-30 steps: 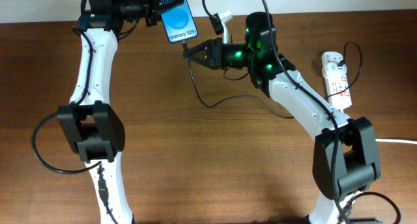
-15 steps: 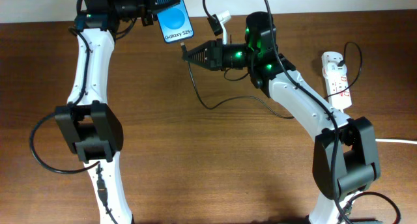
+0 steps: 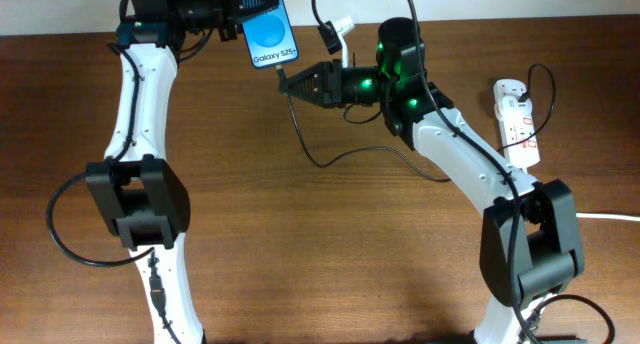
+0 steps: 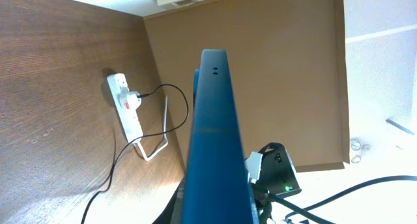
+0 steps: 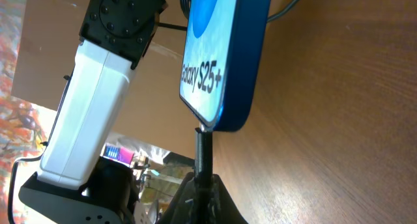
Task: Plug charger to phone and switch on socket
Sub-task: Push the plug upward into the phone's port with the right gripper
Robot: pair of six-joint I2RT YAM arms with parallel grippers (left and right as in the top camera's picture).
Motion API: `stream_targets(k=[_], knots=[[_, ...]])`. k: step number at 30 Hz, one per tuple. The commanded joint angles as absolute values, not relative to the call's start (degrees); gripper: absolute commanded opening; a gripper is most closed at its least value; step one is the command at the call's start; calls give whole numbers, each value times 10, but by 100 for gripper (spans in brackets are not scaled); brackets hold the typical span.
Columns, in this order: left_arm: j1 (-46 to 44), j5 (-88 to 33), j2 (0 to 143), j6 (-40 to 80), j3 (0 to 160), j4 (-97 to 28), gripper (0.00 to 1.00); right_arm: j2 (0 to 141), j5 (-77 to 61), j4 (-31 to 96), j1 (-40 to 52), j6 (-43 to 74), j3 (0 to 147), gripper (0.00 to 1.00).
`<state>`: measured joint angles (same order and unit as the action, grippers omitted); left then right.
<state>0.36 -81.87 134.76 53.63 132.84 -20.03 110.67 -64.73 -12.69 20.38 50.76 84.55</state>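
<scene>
The phone [image 3: 271, 29], with a blue screen and "Galaxy S25+" text, is held off the table at the back by my left gripper [image 3: 245, 4], which is shut on it. In the left wrist view the phone [image 4: 212, 139] shows edge-on and hides the fingers. My right gripper [image 3: 292, 84] is shut on the charger's black connector [image 5: 204, 152]. Its tip meets the phone's lower edge [image 5: 225, 87]; I cannot tell whether it is inside the port. The charger cable [image 3: 318, 159] loops over the table. The socket [image 3: 516, 119], a white power strip, lies at the right with a white plug in it.
The socket also shows in the left wrist view [image 4: 126, 105] with its thick white cord [image 4: 155, 149]. A white plug-like piece [image 3: 344, 28] hangs by the right arm. The table's back edge and wall are just behind the phone.
The phone and left gripper shifted slightly left. The right gripper with the connector stayed at the phone's lower edge.
</scene>
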Motion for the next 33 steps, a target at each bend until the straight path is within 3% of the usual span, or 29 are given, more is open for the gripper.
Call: stream_targets(k=[1, 33], knots=[[0, -838, 1350, 538, 1332, -195, 0, 1110, -658, -131, 204, 503, 842, 4], [-27, -843, 1350, 537, 1332, -195, 0, 1110, -651, -189, 195, 531, 842, 4]])
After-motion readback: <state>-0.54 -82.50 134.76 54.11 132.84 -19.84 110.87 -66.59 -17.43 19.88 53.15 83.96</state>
